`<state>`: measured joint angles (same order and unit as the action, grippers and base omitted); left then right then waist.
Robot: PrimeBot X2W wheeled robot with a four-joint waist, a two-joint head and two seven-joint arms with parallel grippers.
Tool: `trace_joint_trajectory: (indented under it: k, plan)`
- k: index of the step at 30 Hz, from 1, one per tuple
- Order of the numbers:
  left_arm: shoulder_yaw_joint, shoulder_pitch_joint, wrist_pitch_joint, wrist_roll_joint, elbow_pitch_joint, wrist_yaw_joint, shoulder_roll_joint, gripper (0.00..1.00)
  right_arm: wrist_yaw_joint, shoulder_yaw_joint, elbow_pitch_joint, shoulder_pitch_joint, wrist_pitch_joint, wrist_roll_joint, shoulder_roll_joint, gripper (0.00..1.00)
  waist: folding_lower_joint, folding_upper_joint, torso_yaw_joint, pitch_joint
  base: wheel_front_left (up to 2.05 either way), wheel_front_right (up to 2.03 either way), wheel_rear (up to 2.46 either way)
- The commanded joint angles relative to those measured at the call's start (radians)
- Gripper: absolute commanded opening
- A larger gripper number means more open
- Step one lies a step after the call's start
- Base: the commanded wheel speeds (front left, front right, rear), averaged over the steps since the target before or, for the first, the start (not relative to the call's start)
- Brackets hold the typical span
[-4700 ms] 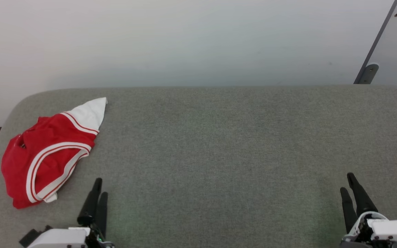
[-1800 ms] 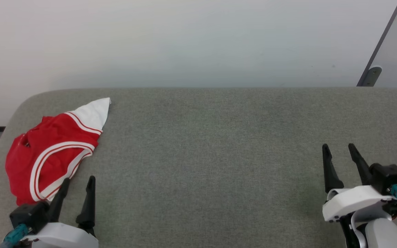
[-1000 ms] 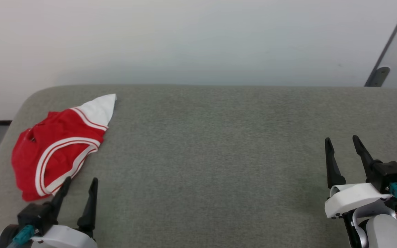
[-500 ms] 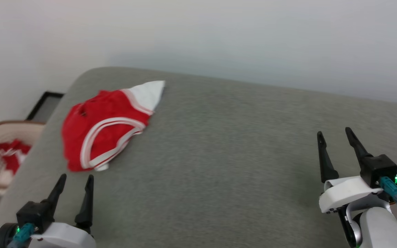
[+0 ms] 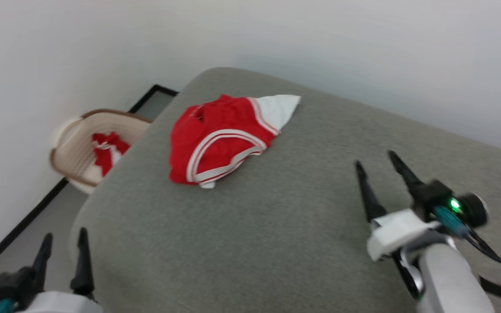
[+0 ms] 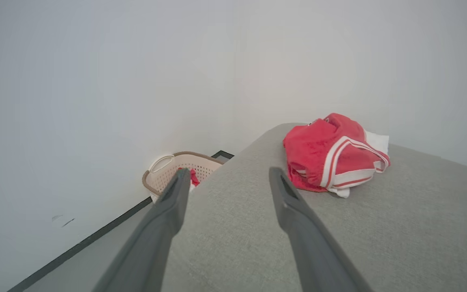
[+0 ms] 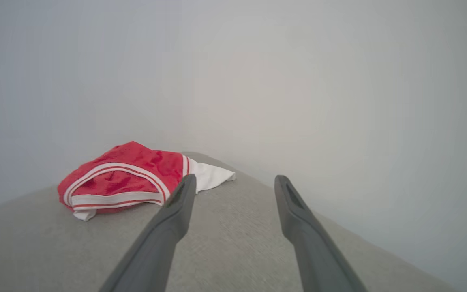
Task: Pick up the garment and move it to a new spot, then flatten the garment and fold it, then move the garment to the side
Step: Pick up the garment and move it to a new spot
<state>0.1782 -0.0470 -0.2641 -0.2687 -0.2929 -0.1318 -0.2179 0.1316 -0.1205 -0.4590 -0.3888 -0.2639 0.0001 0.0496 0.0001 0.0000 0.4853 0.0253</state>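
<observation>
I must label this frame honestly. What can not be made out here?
- Garment: crumpled in every view; its folds hide any print.
- Cloth in the basket: head view blurred, left wrist view partly behind a finger of the left gripper; kind unclear.
- Right gripper: open, but smeared by motion in head view.

White walls (image 5: 363, 43), black skirting (image 5: 15, 231) along grey floor (image 5: 46, 226); beige basket (image 5: 74, 145) with red cloth (image 5: 105, 150) by the wall, beside the grey desk (image 5: 233, 243).
</observation>
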Motion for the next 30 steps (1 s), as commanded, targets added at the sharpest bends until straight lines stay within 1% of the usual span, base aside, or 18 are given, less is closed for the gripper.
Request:
trace_joint_trajectory:
  k: [1,5,9,13,16,19,23,27,29,30]
  plan:
    - [0.020,0.008,0.000,-0.006,0.012,0.002,0.014,1.00,-0.002,-0.023,-0.014,-0.014,-0.001,0.016,0.002,1.00,-0.0001,0.0000,0.057,0.022,0.00,0.00,0.00]
    - [0.080,0.035,0.000,-0.009,0.043,0.002,0.049,1.00,-0.002,-0.110,-0.057,-0.080,-0.001,0.052,0.002,1.00,-0.0001,0.0000,0.065,0.034,0.00,0.00,0.00]
    - [0.111,0.052,0.000,-0.019,0.059,0.002,0.070,1.00,-0.002,-0.166,-0.089,-0.119,-0.001,0.087,0.002,1.00,-0.0001,0.0000,0.067,0.039,0.00,0.00,0.00]
    - [0.117,0.058,0.000,-0.030,0.064,0.002,0.078,1.00,-0.002,-0.181,-0.104,-0.137,-0.001,0.101,0.001,1.00,-0.0001,0.0000,0.066,0.041,0.00,0.00,0.00]
    - [0.089,0.045,0.000,-0.041,0.059,0.002,0.070,1.00,-0.002,-0.162,-0.105,-0.125,-0.001,0.108,0.002,1.00,-0.0001,0.0000,0.061,0.040,0.00,0.00,0.00]
    - [0.015,0.008,0.000,-0.057,0.043,0.002,0.035,1.00,-0.002,-0.124,-0.094,-0.093,-0.001,0.120,0.002,1.00,-0.0001,0.0000,0.052,0.039,0.00,0.00,0.00]
    - [-0.142,-0.092,0.000,-0.077,0.014,0.002,-0.043,1.00,-0.002,-0.062,-0.059,-0.036,-0.001,0.114,0.001,1.00,-0.0001,0.0000,0.036,0.044,0.00,0.00,0.00]
    - [-0.247,-0.211,0.000,-0.135,-0.001,0.002,-0.144,1.00,-0.002,-0.099,-0.003,-0.019,-0.001,0.146,0.000,1.00,-0.0001,0.0000,-0.079,0.104,0.00,0.00,0.00]
    - [-0.284,-0.273,0.000,-0.184,-0.010,0.002,-0.194,1.00,-0.002,-0.124,0.026,-0.017,-0.001,0.164,0.002,1.00,-0.0001,0.0000,-0.146,0.139,0.00,0.00,0.00]
    - [-0.299,-0.302,0.000,-0.200,-0.020,0.002,-0.231,1.00,-0.002,-0.137,0.042,-0.017,-0.001,0.175,0.003,1.00,-0.0001,0.0000,-0.180,0.157,0.00,0.00,0.00]
